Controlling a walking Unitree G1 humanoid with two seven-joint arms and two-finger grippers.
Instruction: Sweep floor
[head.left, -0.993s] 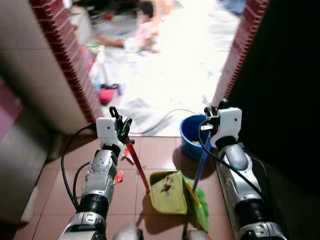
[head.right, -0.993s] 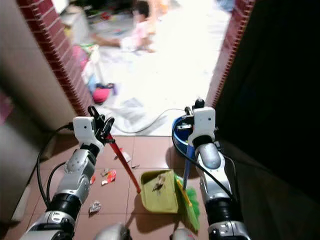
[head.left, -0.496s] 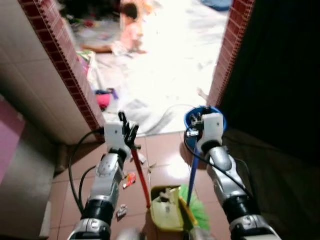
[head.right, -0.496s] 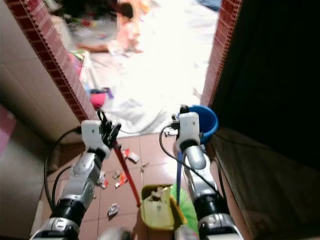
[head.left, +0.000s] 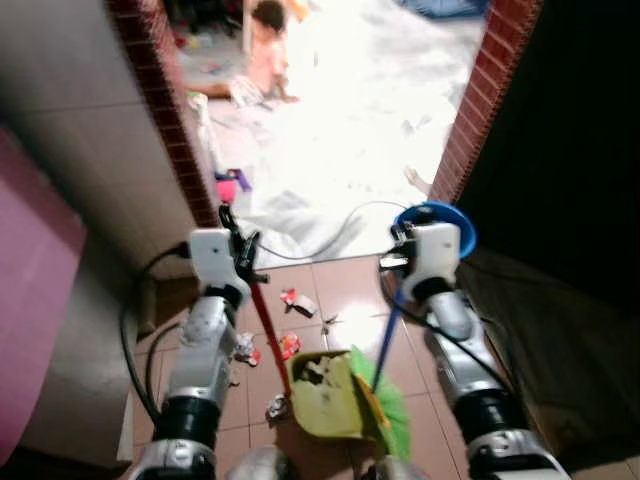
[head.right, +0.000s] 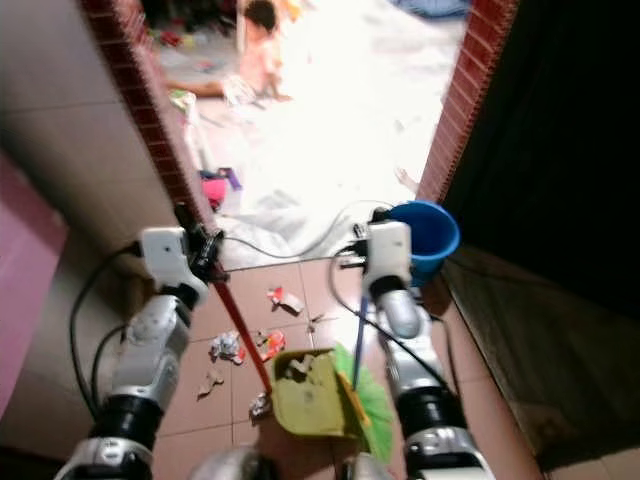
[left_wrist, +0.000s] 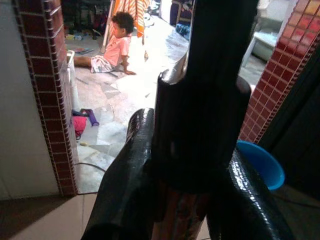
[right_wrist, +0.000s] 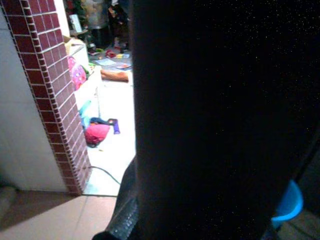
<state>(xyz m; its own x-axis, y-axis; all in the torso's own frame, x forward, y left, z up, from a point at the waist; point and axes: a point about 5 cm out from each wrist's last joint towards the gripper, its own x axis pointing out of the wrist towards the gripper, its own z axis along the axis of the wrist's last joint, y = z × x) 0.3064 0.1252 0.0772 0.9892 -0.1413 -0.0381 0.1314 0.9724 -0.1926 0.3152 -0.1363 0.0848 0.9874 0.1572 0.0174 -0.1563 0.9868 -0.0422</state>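
My left gripper (head.left: 243, 252) is shut on the red handle (head.left: 268, 335) of a yellow-green dustpan (head.left: 325, 398) that rests on the brown tiles with scraps inside. My right gripper (head.left: 401, 263) is shut on the blue handle (head.left: 387, 337) of a broom whose green head (head.left: 386, 402) lies against the pan's right side. Bits of litter (head.left: 296, 299) lie on the tiles left of and beyond the pan. In the left wrist view the black fingers (left_wrist: 127, 180) close round the red handle (left_wrist: 181, 217).
A blue bucket (head.left: 441, 216) stands just beyond my right gripper by the right brick pillar (head.left: 490, 90). The left brick pillar (head.left: 165, 110) and the right one frame the doorway. A person (head.left: 265, 50) sits on the bright floor beyond. Dark space lies to the right.
The whole picture has shifted, so the camera moved; more litter and a pink surface at the left now show. Both grippers keep their hold on the dustpan and broom handles.
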